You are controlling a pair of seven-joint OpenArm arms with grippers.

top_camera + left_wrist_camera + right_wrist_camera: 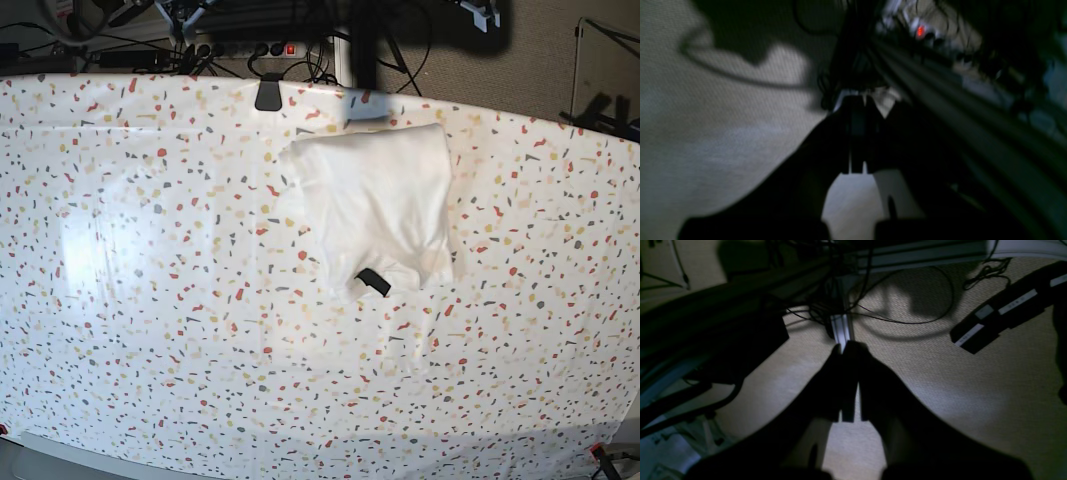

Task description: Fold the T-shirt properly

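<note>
White T-shirt (372, 205) lies folded on the speckled tablecloth (150, 300), black tag (373, 282) upward. Left gripper (858, 133) and right gripper (850, 380) are pressed together, empty, off the table; edges should be squared if anything remains.

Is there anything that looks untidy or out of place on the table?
The T-shirt lies folded but a little askew on the tablecloth; its edges are uneven, and the black tag sticks out at its near edge.
</note>
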